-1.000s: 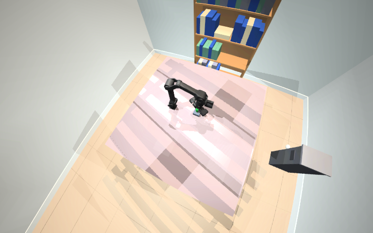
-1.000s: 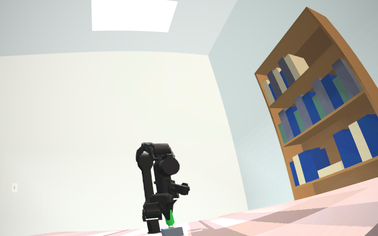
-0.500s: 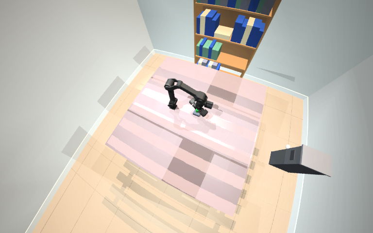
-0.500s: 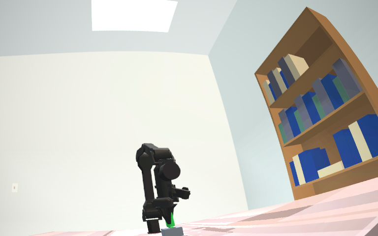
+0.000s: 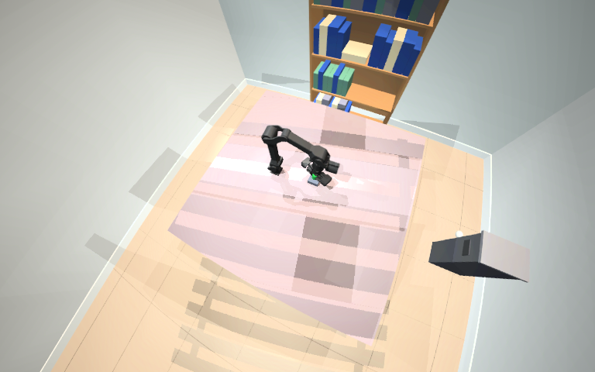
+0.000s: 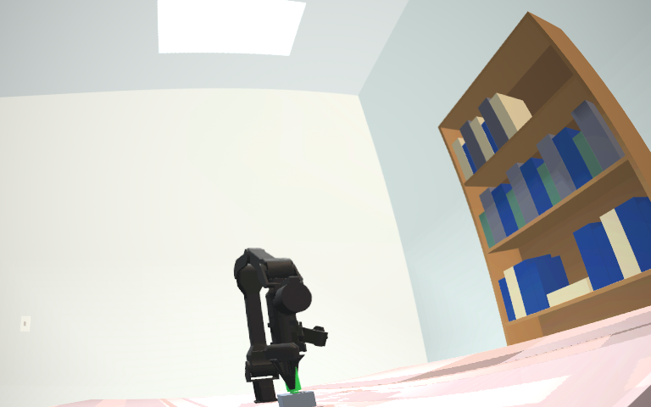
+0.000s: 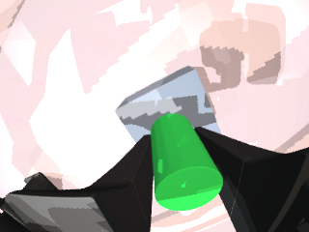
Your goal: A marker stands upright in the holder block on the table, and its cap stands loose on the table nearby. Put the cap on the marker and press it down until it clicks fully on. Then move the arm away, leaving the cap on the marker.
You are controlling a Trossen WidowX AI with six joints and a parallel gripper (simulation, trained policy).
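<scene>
Wrist view: my end effector [image 5: 314, 175] [image 6: 293, 387] [image 7: 174, 132] is closed on the green cap [image 5: 314, 177] [image 6: 297, 381] [image 7: 185, 157], with one dark finger along each side of it. The gap between my fingers is fairly narrow, filled by the cap. Its broad, round end faces my wrist camera, and its other end points down at the grey-blue holder block [image 5: 313, 181] [image 6: 297, 398] [image 7: 156, 99].

The block sits on the pink tabletop [image 5: 263, 219] [image 6: 480, 383] [image 7: 97, 29], directly below my fingertips. From the exterior I see the cap's lower end close over the block's top face, and the green shape leans slightly. I cannot make out the marker separately, since the cap and my fingers cover that spot, so I cannot tell how far down the cap is seated.

My black arm [image 5: 300, 142] [image 6: 253, 307] rises from its base, bends at the raised elbow and reaches down to the block. In the top view, my end effector and the block lie well apart from the wooden bookcase [image 5: 311, 74] [image 6: 575, 67], whose shelves hold blue, green, grey and cream books. My hold on the cap is unreleased, and my arm is right at the block.

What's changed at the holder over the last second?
The gripper has come down a little, bringing the green cap closer to the holder block. The shadows shifted. The block stayed put, and I see nothing newly gripped or let go.
</scene>
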